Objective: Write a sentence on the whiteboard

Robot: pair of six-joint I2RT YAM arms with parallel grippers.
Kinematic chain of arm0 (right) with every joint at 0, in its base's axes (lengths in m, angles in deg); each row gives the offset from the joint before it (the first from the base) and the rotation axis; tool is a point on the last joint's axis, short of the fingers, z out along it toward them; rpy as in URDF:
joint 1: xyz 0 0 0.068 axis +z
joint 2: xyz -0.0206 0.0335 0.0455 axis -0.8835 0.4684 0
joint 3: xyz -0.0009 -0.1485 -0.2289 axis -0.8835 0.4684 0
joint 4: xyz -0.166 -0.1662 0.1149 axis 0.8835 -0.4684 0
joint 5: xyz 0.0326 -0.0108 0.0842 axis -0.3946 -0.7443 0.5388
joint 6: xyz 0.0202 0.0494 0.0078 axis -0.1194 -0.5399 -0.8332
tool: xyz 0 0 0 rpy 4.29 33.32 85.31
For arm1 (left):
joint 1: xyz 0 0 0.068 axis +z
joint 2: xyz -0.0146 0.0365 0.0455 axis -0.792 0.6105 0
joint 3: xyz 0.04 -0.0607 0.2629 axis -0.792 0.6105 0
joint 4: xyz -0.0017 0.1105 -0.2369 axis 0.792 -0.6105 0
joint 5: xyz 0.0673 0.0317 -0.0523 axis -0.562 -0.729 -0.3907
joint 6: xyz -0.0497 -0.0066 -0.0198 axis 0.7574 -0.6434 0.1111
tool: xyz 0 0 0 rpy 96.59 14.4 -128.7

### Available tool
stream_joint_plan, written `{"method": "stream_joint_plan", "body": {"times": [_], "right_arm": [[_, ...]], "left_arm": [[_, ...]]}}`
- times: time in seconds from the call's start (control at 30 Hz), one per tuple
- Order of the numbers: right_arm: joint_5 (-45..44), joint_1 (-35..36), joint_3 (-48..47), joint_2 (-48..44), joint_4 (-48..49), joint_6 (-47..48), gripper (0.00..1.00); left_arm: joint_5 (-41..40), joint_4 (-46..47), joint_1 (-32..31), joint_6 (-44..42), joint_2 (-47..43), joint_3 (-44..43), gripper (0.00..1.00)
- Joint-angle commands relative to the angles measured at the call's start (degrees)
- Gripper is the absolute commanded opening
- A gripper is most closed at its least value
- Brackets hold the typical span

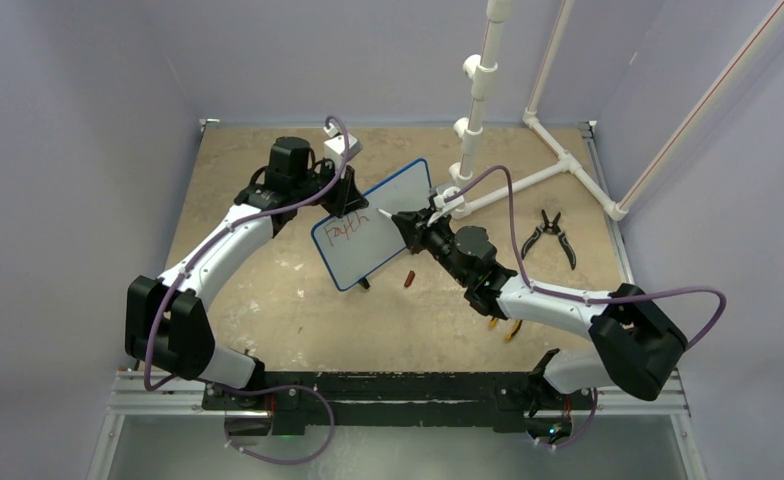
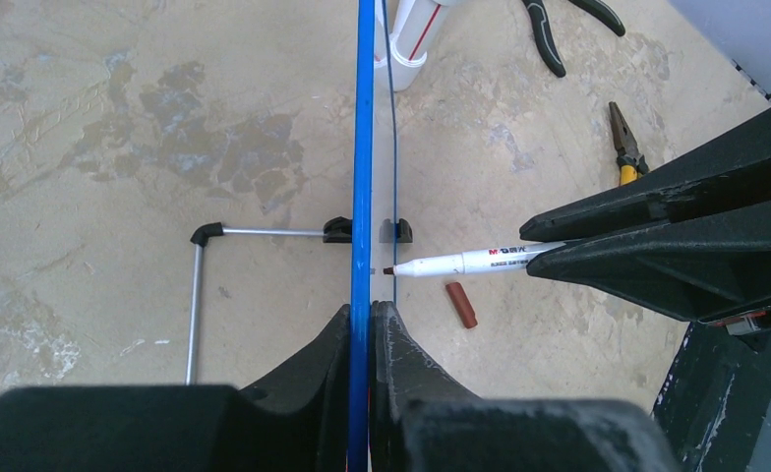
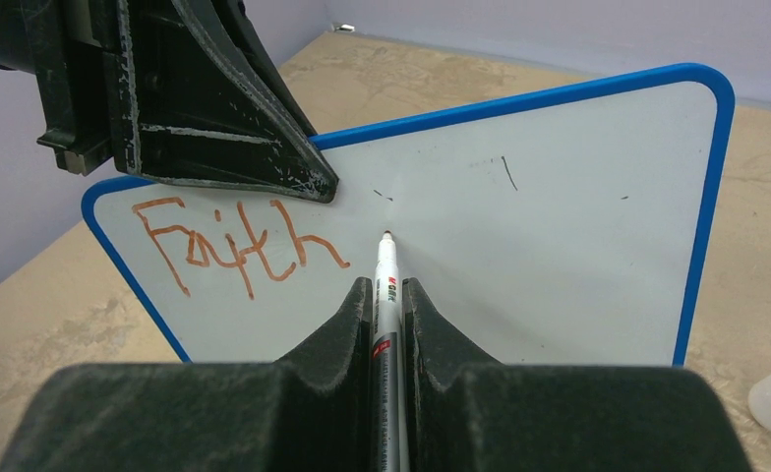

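Observation:
The whiteboard (image 1: 393, 205) is held tilted above the table; it has a blue rim and bears the red word "Faith" (image 1: 350, 229), the only part of the sentence on it. My left gripper (image 1: 344, 193) is shut on its top edge. In the left wrist view the board is edge-on (image 2: 363, 147) between the fingers (image 2: 362, 317). My right gripper (image 1: 415, 229) is shut on a white marker (image 3: 385, 285), whose tip is at the board face just right of "Faith" (image 3: 234, 241). The marker also shows in the left wrist view (image 2: 460, 263).
The marker's red cap (image 1: 407, 278) lies on the table under the board. Black pliers (image 1: 550, 233) lie at the right, yellow-handled pliers (image 1: 513, 329) near the right arm. A white pipe frame (image 1: 528, 165) stands at the back right.

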Motion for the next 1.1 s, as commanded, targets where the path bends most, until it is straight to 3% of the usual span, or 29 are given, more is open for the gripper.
{"method": "stream_joint_plan", "body": {"times": [0.0, 0.57, 1.07], "right_arm": [[0.0, -0.4, -2.4, 1.0, 3.7, 0.2, 0.00], [-2.6, -0.4, 2.1, 0.8, 2.0, -1.1, 0.00], [-0.2, -0.3, -0.4, -3.6, 2.8, 0.2, 0.00]], "left_arm": [[-0.4, 0.6, -0.2, -2.4, -0.4, 0.7, 0.02], [-0.2, 0.8, -0.3, -2.2, -1.1, 1.0, 0.00], [-0.4, 0.8, -0.3, -2.2, -1.2, 1.3, 0.00]]}}
